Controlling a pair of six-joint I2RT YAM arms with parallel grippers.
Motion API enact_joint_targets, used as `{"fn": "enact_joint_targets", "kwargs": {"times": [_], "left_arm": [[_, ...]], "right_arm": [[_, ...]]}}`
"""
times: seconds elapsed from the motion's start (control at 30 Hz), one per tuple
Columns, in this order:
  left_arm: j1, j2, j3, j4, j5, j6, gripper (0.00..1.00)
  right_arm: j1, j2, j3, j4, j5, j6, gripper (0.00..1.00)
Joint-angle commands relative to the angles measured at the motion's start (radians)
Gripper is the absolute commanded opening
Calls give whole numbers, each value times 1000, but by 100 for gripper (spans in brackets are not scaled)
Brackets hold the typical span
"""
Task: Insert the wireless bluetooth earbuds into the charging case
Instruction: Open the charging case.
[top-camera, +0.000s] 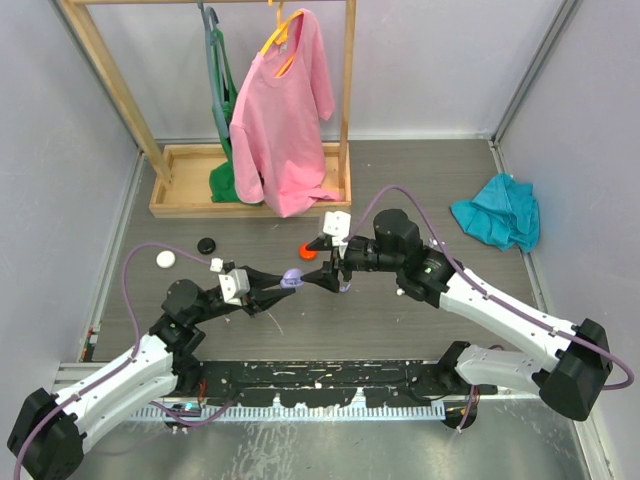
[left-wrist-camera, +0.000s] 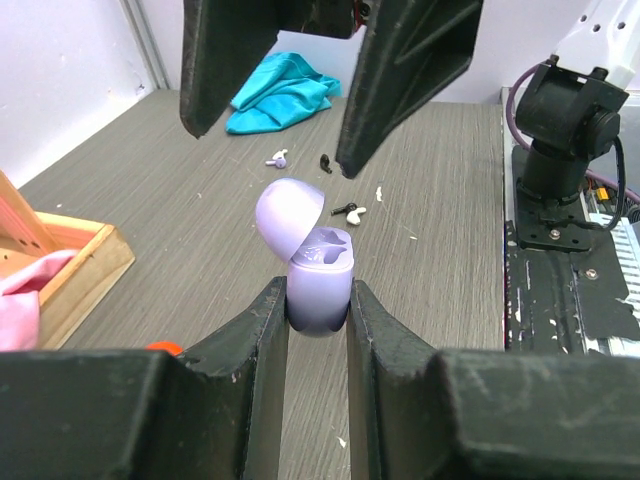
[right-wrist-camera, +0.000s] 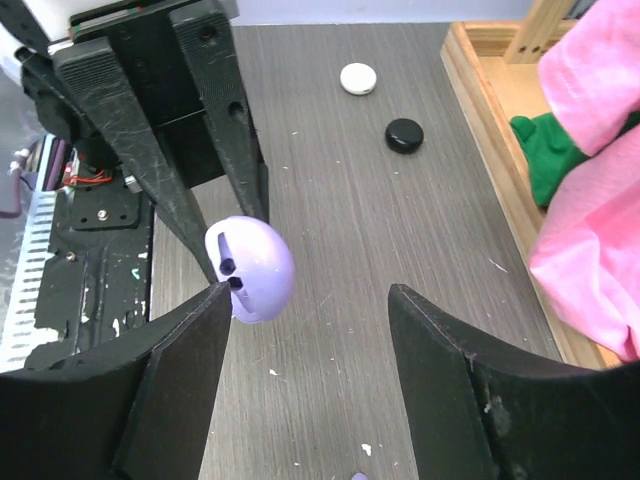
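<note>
My left gripper (left-wrist-camera: 318, 303) is shut on the base of the lilac charging case (left-wrist-camera: 321, 272), which it holds above the table with the lid (left-wrist-camera: 290, 214) swung open. The case's inside shows lilac shapes; I cannot tell whether a bud sits there. My right gripper (right-wrist-camera: 310, 292) hovers just past the case (right-wrist-camera: 250, 268), open, nothing between its fingers, its left finger (right-wrist-camera: 190, 350) close to the lid. Loose earbuds lie on the table: lilac, white and dark ones. From above, the two grippers (top-camera: 285, 281) (top-camera: 318, 272) meet at the case (top-camera: 291, 278).
A red round case (top-camera: 308, 250), a black one (right-wrist-camera: 404, 135) and a white one (right-wrist-camera: 357, 78) lie on the table. A wooden rack tray (top-camera: 190, 185) with a pink shirt (top-camera: 280, 120) stands at the back. A teal cloth (top-camera: 497, 222) lies at the right.
</note>
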Motion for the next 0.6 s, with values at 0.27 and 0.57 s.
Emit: {"fn": "enact_joint_targets", "kwargs": {"times": [0.27, 0.57], "left_arm": [[-3, -16, 9, 51, 31, -8, 0], [-3, -5, 9, 42, 67, 10, 0]], "right_arm": [[9, 32, -2, 83, 14, -22, 71], [7, 10, 22, 64, 99, 28, 71]]}}
